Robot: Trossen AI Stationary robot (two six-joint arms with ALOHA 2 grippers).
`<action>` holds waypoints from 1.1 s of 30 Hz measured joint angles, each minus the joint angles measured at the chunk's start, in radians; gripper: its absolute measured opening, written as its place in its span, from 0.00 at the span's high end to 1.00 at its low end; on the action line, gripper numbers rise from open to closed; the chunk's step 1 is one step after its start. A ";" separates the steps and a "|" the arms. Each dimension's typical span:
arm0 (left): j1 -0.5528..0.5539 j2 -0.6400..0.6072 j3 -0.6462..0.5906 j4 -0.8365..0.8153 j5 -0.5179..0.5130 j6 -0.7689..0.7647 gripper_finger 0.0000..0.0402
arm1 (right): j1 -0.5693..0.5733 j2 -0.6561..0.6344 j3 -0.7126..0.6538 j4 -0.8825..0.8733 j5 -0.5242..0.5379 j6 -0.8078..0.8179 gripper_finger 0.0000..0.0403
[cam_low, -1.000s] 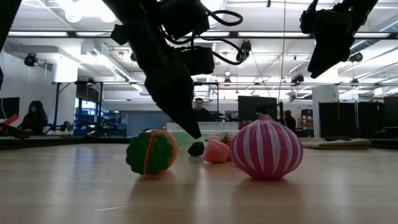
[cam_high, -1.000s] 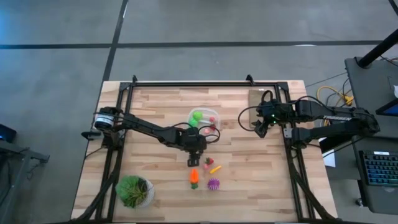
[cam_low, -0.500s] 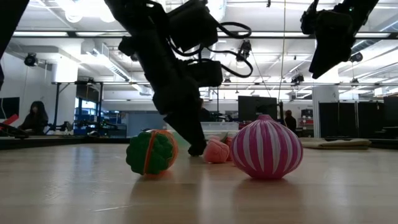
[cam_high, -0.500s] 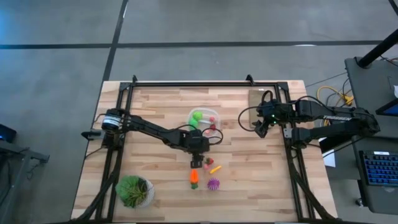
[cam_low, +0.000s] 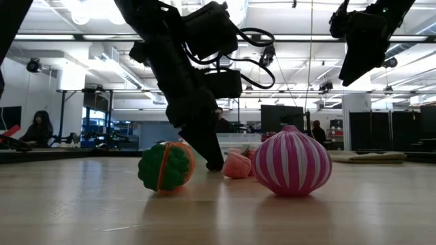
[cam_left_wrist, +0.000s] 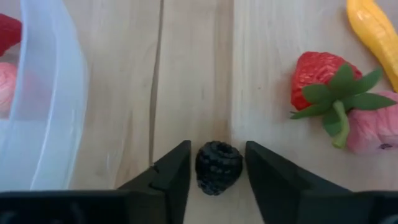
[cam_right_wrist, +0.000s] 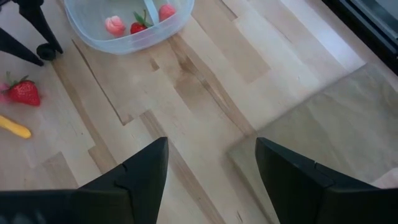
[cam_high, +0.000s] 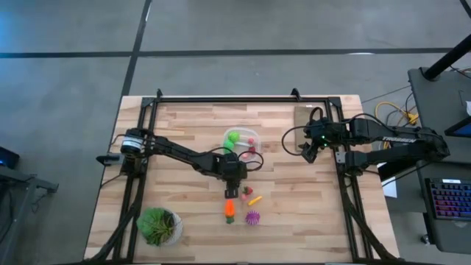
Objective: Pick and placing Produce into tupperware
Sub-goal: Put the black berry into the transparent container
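My left gripper (cam_high: 230,191) is open and points down at the table just near of the clear round tupperware (cam_high: 241,140). Its fingers stand on either side of the dark berry (cam_left_wrist: 218,168), which rests on the wood, with narrow gaps showing. The tupperware holds a green piece (cam_high: 233,136) and red and pink pieces (cam_right_wrist: 138,25). A strawberry (cam_left_wrist: 317,74), a yellow piece (cam_left_wrist: 372,34) and a pink piece (cam_left_wrist: 373,132) lie beside the berry. The orange carrot (cam_high: 229,210) and the purple spiky piece (cam_high: 252,217) lie nearer the near edge. My right gripper (cam_high: 305,151) hangs open above the table's right side.
A brown board (cam_high: 305,121) lies at the far right under the right arm. A leafy plant in a white pot (cam_high: 160,226) stands at the near left corner. A black frame rail (cam_high: 235,99) runs along the far edge. People show in the room behind in the low view.
My left gripper has come down and a little toward the near edge, so its fingers now reach the table around the dark berry, which they hide in the low view. The produce has stayed in place.
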 joint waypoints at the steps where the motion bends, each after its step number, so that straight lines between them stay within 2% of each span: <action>1: 0.001 0.000 -0.001 0.000 0.000 0.000 0.70 | 0.000 0.000 0.000 0.000 0.000 0.000 0.42; 6: 0.003 0.000 0.001 -0.001 0.001 0.000 0.79 | 0.000 0.000 0.000 0.000 0.000 -0.001 0.42; 12: 0.004 -0.002 0.005 -0.008 0.001 0.000 0.77 | 0.000 0.000 0.000 0.000 0.000 -0.001 0.42; 19: 0.036 -0.061 0.154 -0.235 -0.003 0.044 0.77 | 0.000 0.000 0.000 0.000 0.000 0.006 0.42; 25: 0.147 -0.090 0.259 -0.289 -0.023 0.078 0.77 | 0.000 0.000 0.000 0.002 0.000 0.010 0.42; 30: 0.273 -0.064 0.273 -0.333 -0.031 0.070 0.76 | 0.000 0.000 0.000 0.003 0.000 0.019 0.42; 33: 0.317 -0.050 0.278 -0.340 -0.033 0.069 0.71 | 0.000 0.000 0.000 0.003 0.000 0.034 0.42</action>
